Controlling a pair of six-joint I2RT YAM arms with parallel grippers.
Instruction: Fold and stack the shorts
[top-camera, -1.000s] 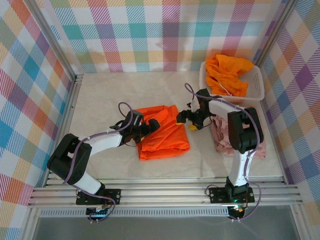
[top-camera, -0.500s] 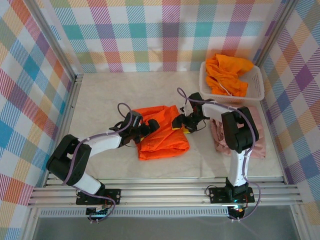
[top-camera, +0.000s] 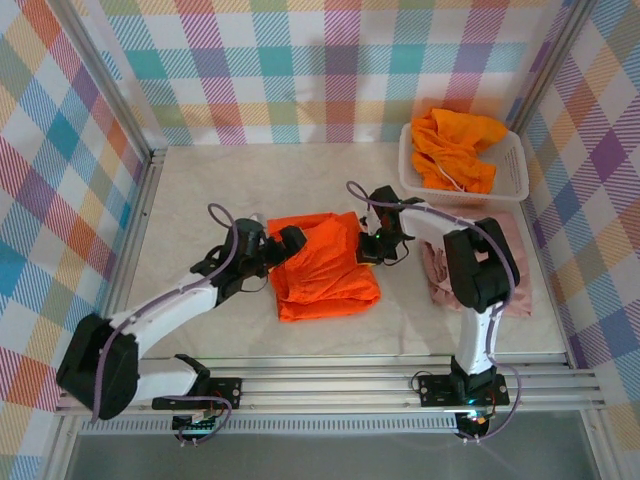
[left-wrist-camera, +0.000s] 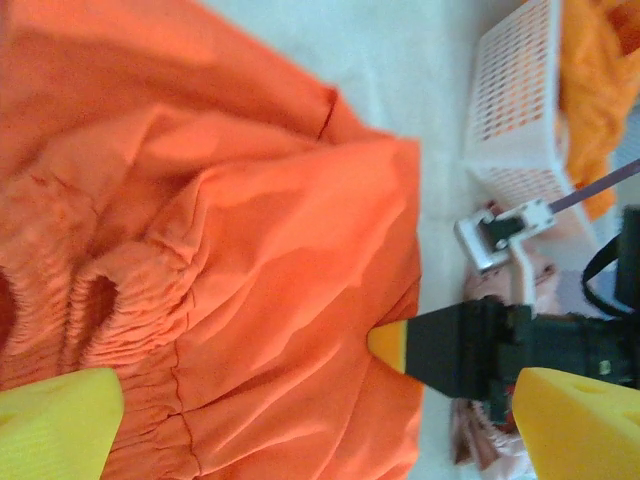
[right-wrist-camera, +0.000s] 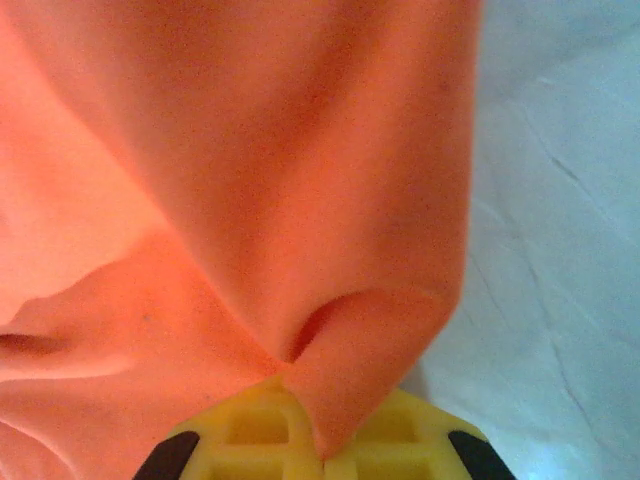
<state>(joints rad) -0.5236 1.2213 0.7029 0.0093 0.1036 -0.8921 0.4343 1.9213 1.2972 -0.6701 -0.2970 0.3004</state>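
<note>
White lattice basket (top-camera: 512, 172) (far right corner), pale table (top-camera: 200, 190), plaid walls (top-camera: 300, 70)

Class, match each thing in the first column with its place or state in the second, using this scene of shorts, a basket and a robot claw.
Column one:
1. flat orange shorts
2. pink shorts
3. white lattice basket
4. right claw

Column two:
A. pinched shut on orange cloth
B. holds a heap of orange shorts
C. lies at the right of the table, partly under the right arm
D. spread near the table's middle

Pairs: 1-D, 2-C, 3-B, 4-A
</note>
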